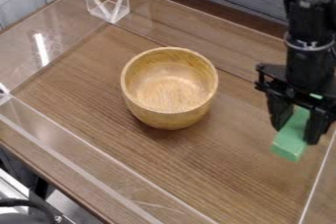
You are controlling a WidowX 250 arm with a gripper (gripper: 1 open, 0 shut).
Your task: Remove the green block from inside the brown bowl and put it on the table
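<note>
The brown bowl stands on the table left of centre, with nothing inside it. My gripper is well to the right of the bowl, pointing down and shut on the green block. The block hangs tilted between the black fingers, its lower end just above or at the tabletop; I cannot tell whether it touches.
Clear plastic walls stand at the back left of the table, and a transparent edge runs close to the right of the gripper. The table's front edge drops off at the lower left.
</note>
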